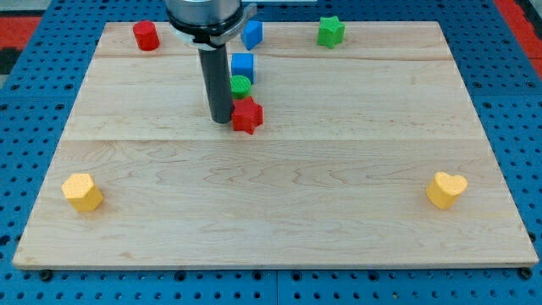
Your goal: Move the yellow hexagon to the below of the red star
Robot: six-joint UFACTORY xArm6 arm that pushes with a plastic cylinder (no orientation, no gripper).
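Observation:
The yellow hexagon (82,191) lies near the board's bottom left corner. The red star (247,115) sits above the board's middle, a little left of centre. My tip (222,119) stands right against the red star's left side, far up and to the right of the yellow hexagon. A green round block (240,85) touches the star's top edge, with a blue cube (243,66) just above it.
A red block (146,36) lies at the top left. Another blue block (252,34) sits at the top middle, partly behind the arm. A green star (330,31) lies at the top right. A yellow heart (445,189) lies at the bottom right.

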